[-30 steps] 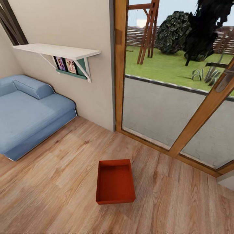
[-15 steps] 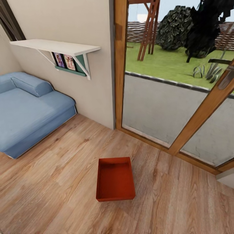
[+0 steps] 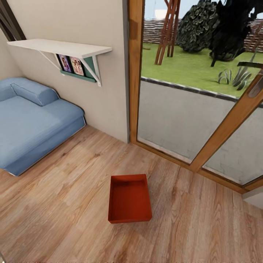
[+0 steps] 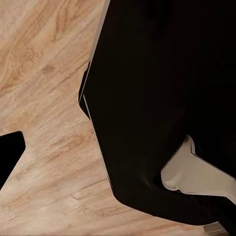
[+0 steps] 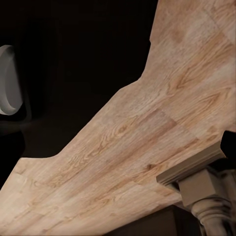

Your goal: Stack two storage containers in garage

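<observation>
One red-orange storage container (image 3: pixel 129 199) lies open side up on the light wood plank floor (image 3: pixel 65 219) of the living room, low in the middle of the head view, and it looks empty. It sits a short way in front of the glass doors. In the left wrist view a dark tip at the picture's edge may be a finger of my left gripper (image 4: pixel 10 157). A similar dark corner in the right wrist view may belong to my right gripper (image 5: pixel 230 143). Neither view shows whether the fingers are open or shut.
A blue sofa (image 3: pixel 29 120) stands at the left against the wall, under a white shelf (image 3: pixel 62 47). Wood-framed glass doors (image 3: pixel 219 135) run along the back right. My own dark body (image 4: pixel 162 98) looms over the planks, and a turned wooden furniture leg (image 5: pixel 206 196) stands nearby.
The whole head picture has slid up a little, so the camera has moved. The container keeps its place on the planks.
</observation>
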